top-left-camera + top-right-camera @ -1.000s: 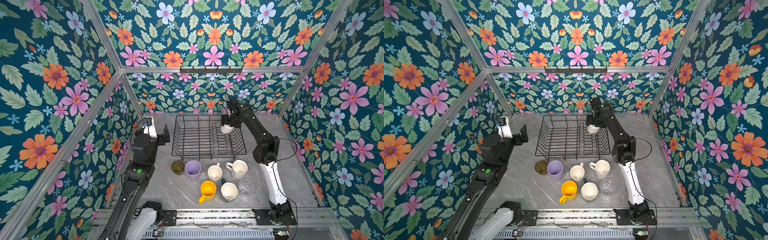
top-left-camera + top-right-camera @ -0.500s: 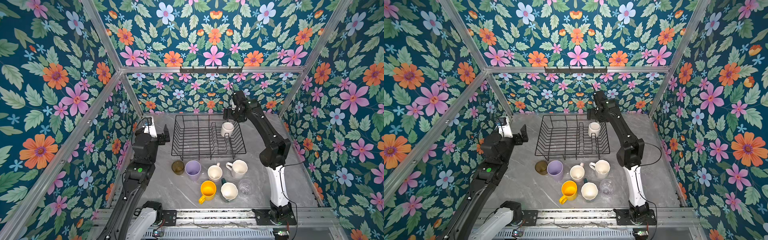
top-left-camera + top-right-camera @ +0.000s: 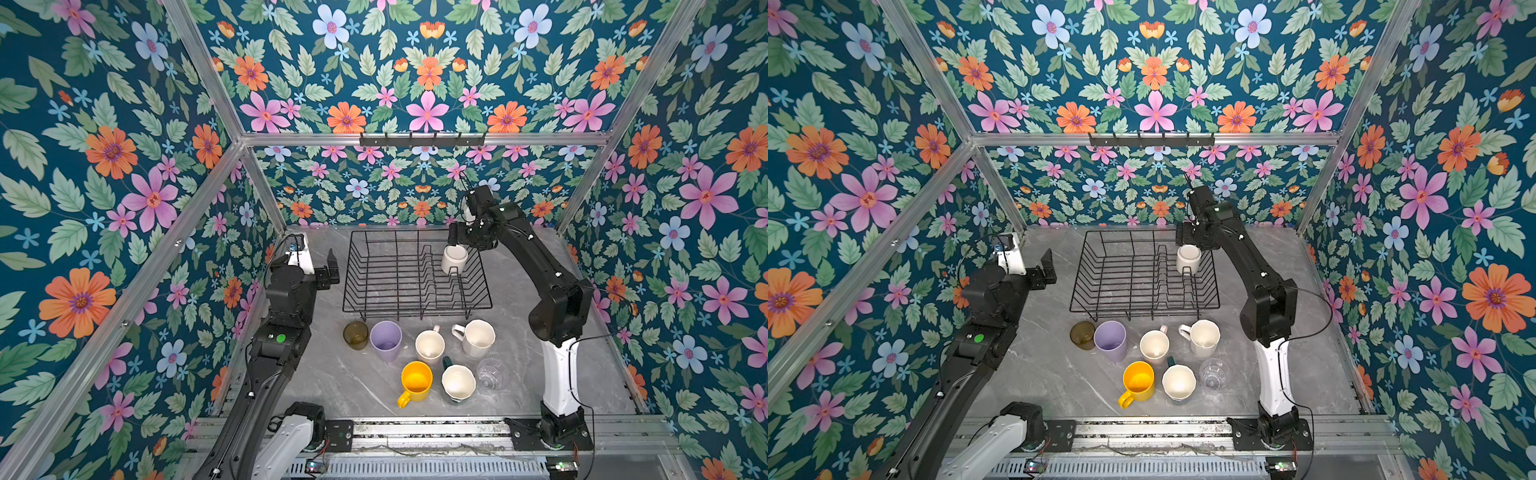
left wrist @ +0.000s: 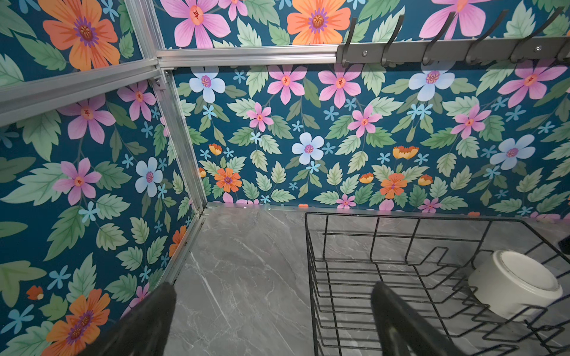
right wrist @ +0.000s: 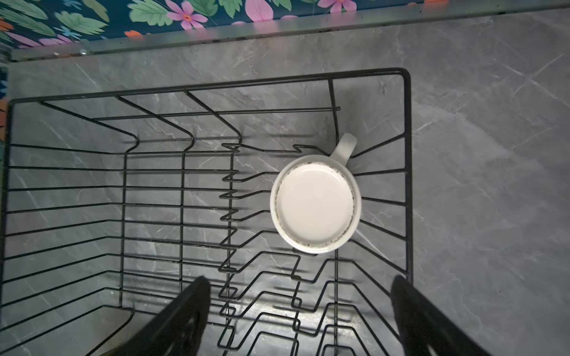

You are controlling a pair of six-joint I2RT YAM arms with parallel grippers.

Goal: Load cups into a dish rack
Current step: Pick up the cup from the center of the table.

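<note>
The black wire dish rack [image 3: 382, 270] [image 3: 1117, 270] stands at the back of the grey table. One white mug [image 3: 454, 258] [image 3: 1188, 257] [image 5: 314, 206] [image 4: 515, 283] sits upside down in the rack's far right part, beside the plate dividers. My right gripper [image 3: 465, 243] [image 5: 300, 283] hovers just above it, open and empty. My left gripper [image 3: 320, 270] [image 4: 274, 289] is open and empty, left of the rack. In front of the rack stand an olive-brown tumbler [image 3: 355, 334], a lilac tumbler [image 3: 385, 340], pale pink [image 3: 429, 345], white [image 3: 478, 337], yellow [image 3: 415, 380] and dark green [image 3: 458, 382] mugs, and a clear glass [image 3: 489, 373].
A hook rail [image 3: 422, 139] runs along the back wall above the rack. Floral walls close in the table on three sides. The rack's far edge lies close to the back wall. An aluminium rail [image 3: 415, 428] carries both arm bases at the front.
My right gripper was down around the white mug in the rack; it has risen and pulled back, leaving the mug upside down there. The left arm has not moved.
</note>
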